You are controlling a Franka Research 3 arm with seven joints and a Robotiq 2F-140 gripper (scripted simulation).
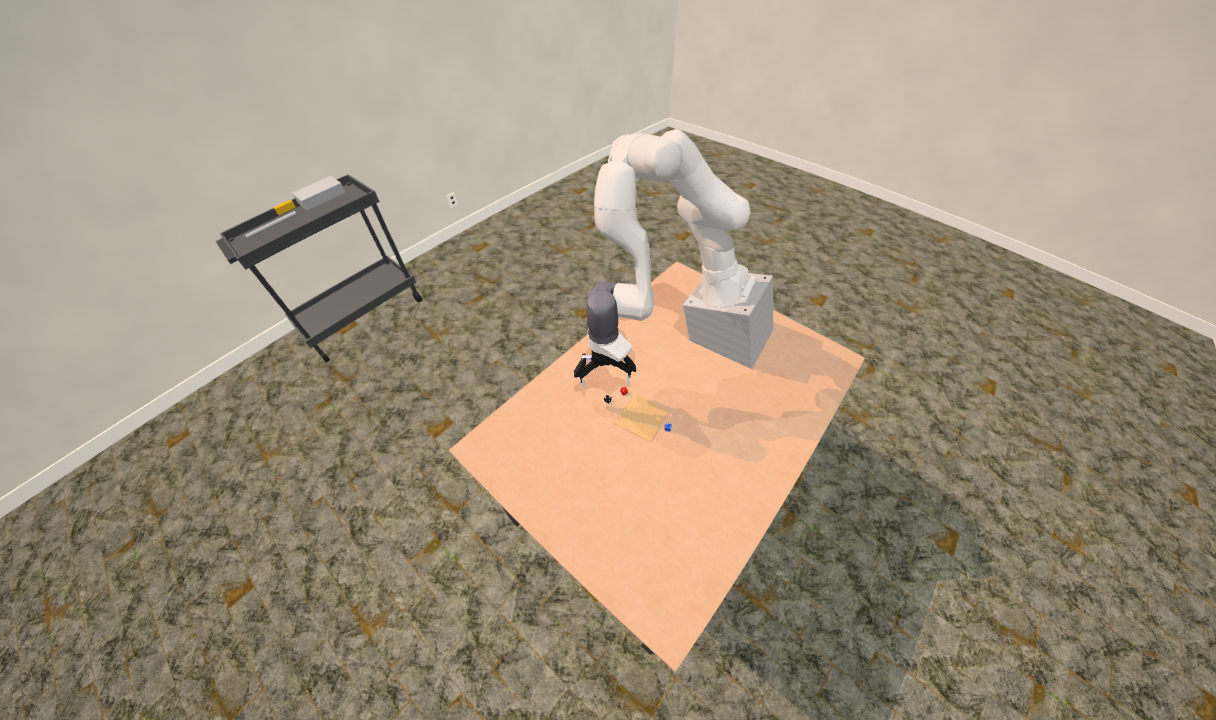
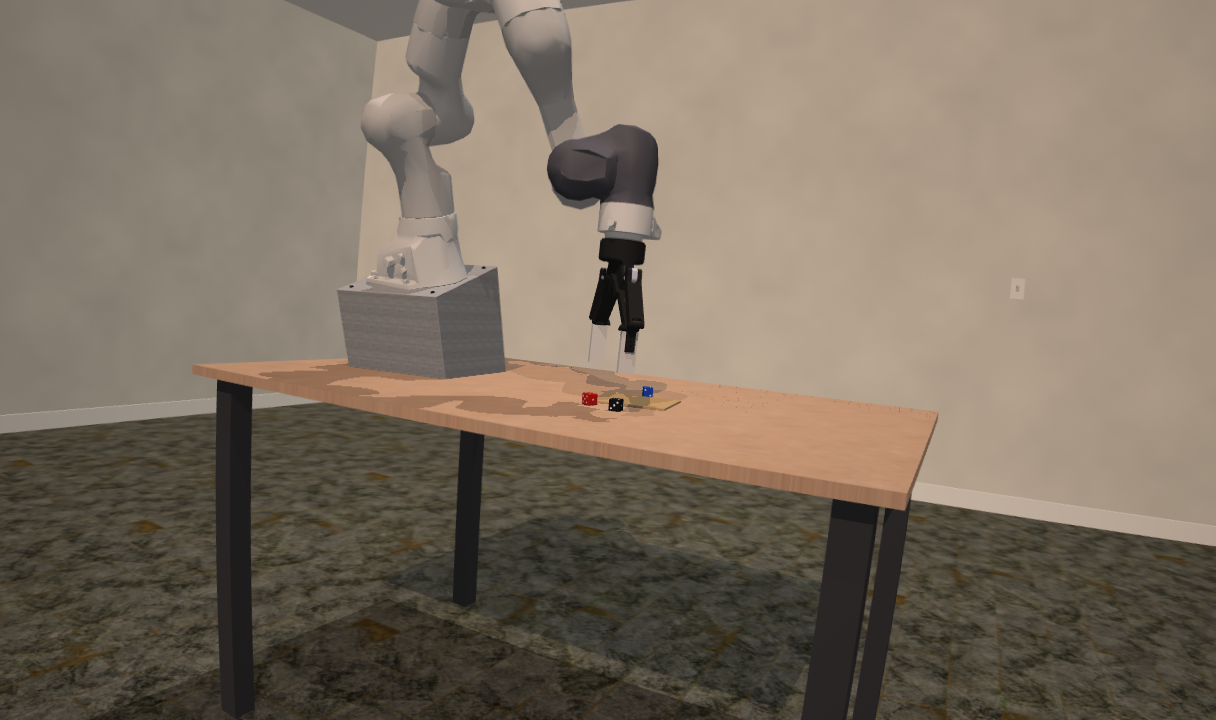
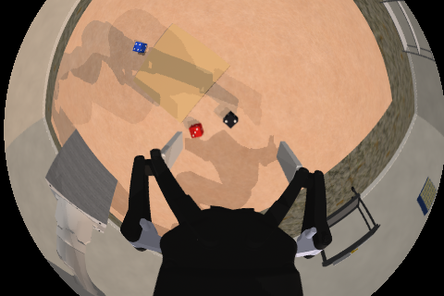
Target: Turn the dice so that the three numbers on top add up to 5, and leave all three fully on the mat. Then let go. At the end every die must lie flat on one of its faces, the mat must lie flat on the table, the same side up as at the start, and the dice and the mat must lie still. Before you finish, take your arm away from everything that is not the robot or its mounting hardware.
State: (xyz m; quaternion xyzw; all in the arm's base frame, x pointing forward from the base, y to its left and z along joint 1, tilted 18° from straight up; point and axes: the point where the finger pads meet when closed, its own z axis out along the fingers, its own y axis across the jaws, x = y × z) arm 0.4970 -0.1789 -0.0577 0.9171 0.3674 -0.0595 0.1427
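A thin tan mat [image 1: 641, 418] [image 2: 650, 402] [image 3: 180, 70] lies flat on the wooden table. A red die [image 1: 624, 391] [image 2: 589, 399] [image 3: 196, 129] and a black die [image 1: 608, 398] [image 2: 616, 404] [image 3: 229, 118] sit on the table just off one corner of the mat. A blue die [image 1: 667, 427] [image 2: 647, 391] [image 3: 140, 47] sits on the table by the opposite side of the mat. My gripper [image 1: 605, 382] [image 2: 614, 360] [image 3: 231, 145] is open and empty, pointing down, a little above the table near the red and black dice. The dice's top numbers are too small to read.
The robot's grey base block [image 1: 728, 318] [image 2: 422, 322] stands at the table's back edge. A dark two-shelf cart [image 1: 317, 255] stands on the floor by the wall, away from the table.
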